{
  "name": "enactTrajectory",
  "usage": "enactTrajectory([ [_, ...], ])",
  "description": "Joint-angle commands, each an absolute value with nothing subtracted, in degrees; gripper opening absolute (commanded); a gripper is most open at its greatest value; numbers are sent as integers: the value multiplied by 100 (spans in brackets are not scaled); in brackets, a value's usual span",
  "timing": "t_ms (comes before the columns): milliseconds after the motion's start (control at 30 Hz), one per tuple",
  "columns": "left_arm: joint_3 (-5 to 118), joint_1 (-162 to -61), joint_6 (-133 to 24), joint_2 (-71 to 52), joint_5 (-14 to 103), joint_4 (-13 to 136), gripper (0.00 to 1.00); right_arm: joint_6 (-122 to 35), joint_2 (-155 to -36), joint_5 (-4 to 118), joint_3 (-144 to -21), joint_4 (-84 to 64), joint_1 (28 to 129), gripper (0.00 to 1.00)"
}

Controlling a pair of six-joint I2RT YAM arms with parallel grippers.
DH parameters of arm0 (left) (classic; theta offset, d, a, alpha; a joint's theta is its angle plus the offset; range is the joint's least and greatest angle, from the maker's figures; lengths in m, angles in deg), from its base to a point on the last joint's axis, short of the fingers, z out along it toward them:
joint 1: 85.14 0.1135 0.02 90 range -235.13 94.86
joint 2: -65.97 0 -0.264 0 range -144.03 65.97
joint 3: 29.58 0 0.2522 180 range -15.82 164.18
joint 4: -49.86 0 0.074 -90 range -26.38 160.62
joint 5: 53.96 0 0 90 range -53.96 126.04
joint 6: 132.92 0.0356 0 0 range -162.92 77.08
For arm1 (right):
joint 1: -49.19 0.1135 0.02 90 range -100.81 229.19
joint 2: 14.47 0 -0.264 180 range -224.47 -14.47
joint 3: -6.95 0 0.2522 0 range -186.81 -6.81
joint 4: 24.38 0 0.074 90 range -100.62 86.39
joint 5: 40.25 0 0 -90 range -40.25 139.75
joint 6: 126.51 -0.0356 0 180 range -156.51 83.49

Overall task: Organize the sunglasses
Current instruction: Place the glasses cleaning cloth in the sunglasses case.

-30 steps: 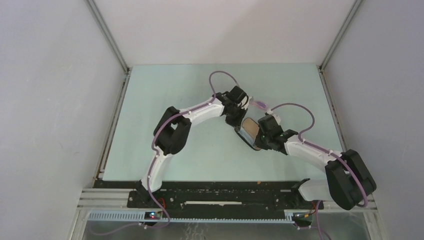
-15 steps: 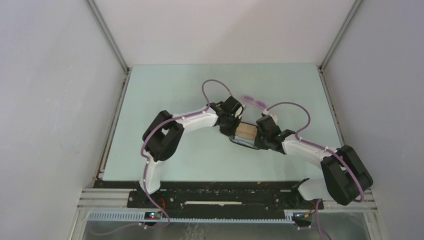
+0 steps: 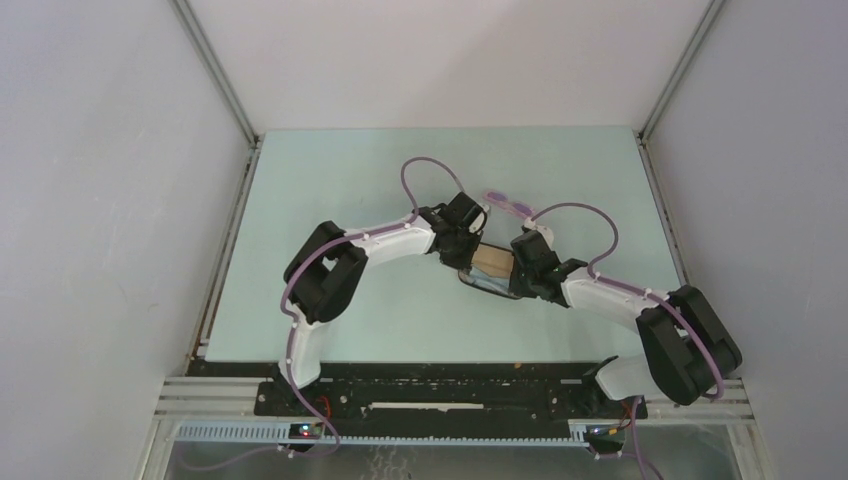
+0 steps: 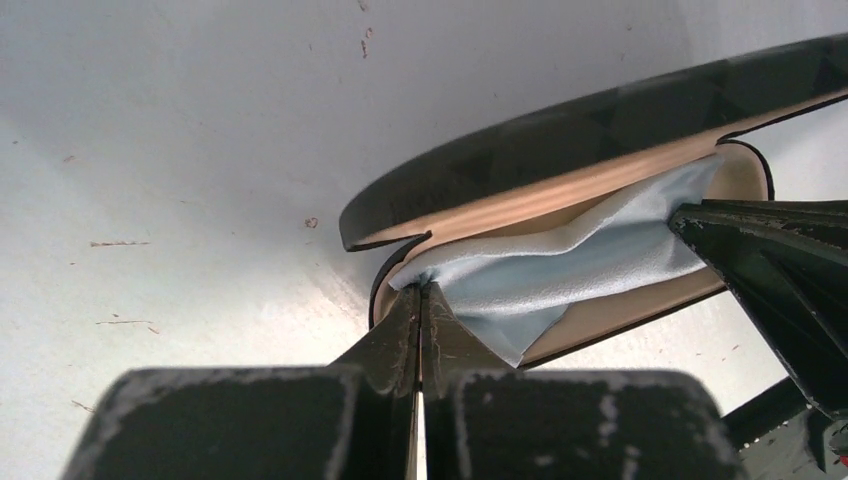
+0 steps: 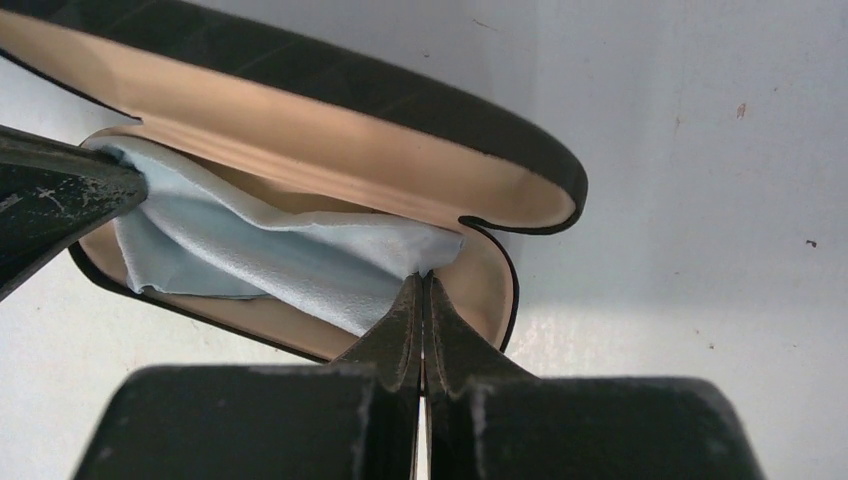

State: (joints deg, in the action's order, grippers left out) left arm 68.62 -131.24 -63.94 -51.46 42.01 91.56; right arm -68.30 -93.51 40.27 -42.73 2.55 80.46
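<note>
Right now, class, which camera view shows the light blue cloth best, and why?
The right wrist view: the light blue cloth lies stretched across the open black case, its folds clear. The left wrist view shows the cloth nearly as well, though more foreshortened. The top view shows only a pale sliver.

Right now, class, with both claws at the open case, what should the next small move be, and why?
Probably open both claws and let go. The left claw and right claw are each shut on an end of the light blue cloth, which lies stretched inside the open black case. The sunglasses lie on the table beyond, untouched.
</note>
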Motion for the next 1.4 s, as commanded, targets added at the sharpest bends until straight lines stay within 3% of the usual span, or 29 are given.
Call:
enactTrajectory([
  [0, 7172, -13121, -6401, -5128, 3880, 9096, 0, -6760, -9471, 3765, -4291, 205, 7955, 0],
  [233, 7264, -13121, -6370, -5290, 3796, 9182, 0, -6824, -9629, 3665, -4405, 323, 7908, 0],
  [367, 7262, -13120, -6391, -5263, 3698, 9192, 8, -6867, -9612, 3573, -4408, 334, 7890, 0],
  [500, 7243, -13120, -6393, -5201, 3620, 9184, 10, -6896, -9578, 3451, -4414, 317, 7881, 1],
  [667, 7176, -13128, -6397, -5099, 3469, 9080, 0, -6947, -9548, 3274, -4412, 299, 7890, 0],
  [1367, 7278, -13123, -6484, -5168, 3560, 8877, 0, -7249, -9449, 2709, -4408, 480, 7907, 0],
])
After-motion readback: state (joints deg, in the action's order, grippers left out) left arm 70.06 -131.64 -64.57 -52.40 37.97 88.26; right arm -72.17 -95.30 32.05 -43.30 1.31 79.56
